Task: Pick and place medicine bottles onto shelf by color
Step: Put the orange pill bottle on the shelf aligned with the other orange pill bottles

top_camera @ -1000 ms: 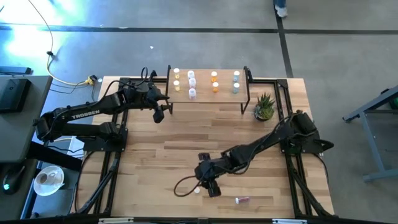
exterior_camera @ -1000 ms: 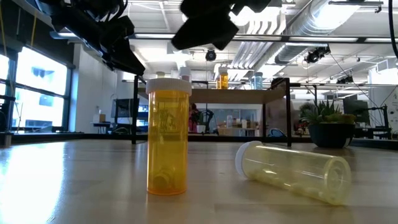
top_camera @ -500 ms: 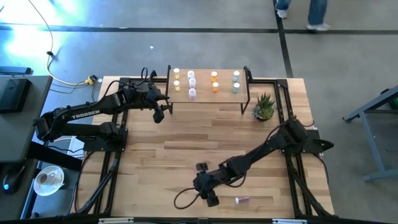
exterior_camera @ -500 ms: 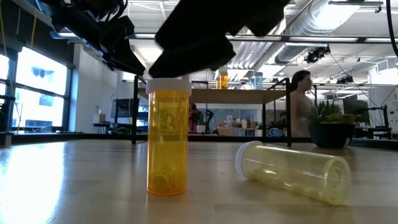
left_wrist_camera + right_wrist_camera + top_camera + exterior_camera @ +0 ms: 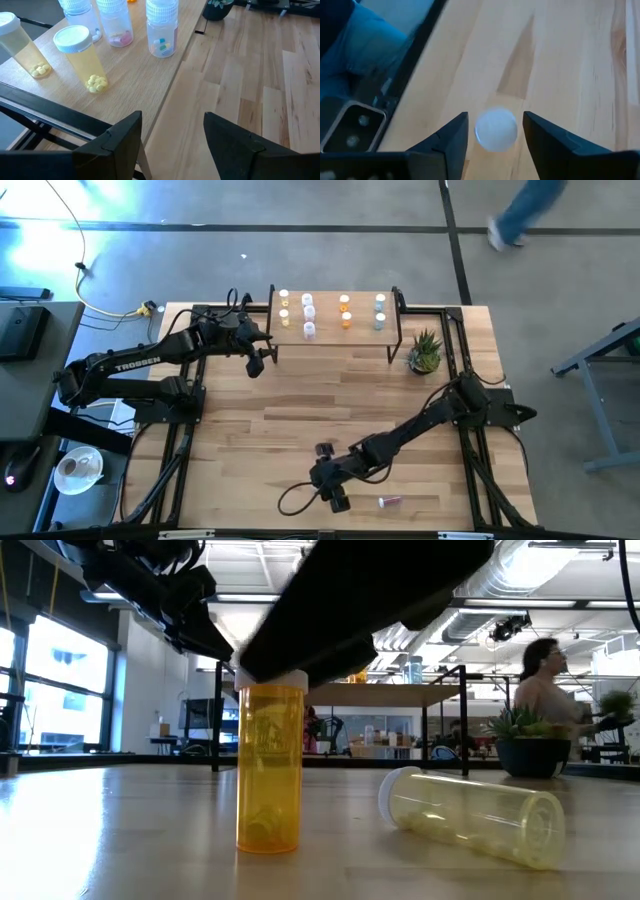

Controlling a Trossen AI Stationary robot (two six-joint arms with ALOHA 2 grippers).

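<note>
— Wooden top, black legs: from above, the shelf (image 5: 335, 328) stands at the far edge of the table (image 5: 250, 430), with small bottles in rows on it. The left gripper (image 5: 258, 362) hangs just beside its left end. The right gripper (image 5: 334, 492) is low at the near edge, and a clear bottle (image 5: 390, 501) lies just to its right.

— And from table height?

— An orange bottle (image 5: 270, 768) stands upright on the boards, white cap (image 5: 295, 678) partly hidden by a dark arm right over it. To its right a pale yellow bottle (image 5: 470, 815) lies on its side, cap toward the orange one, the two apart. A potted plant (image 5: 530, 745) sits farther back, and a person (image 5: 550, 690) is in the room behind.

— The left wrist camera?

— Its fingers (image 5: 125, 137) stand apart over the edge of the shelf, holding nothing. Two yellow-pill bottles (image 5: 82, 60) and clear ones (image 5: 161, 27) stand upright ahead of them.

— The right wrist camera?

— A white cap (image 5: 496, 129) seen from above sits between the fingers (image 5: 455, 132), with a gap on both sides — jaws apart, not yet clamped on it.
</note>
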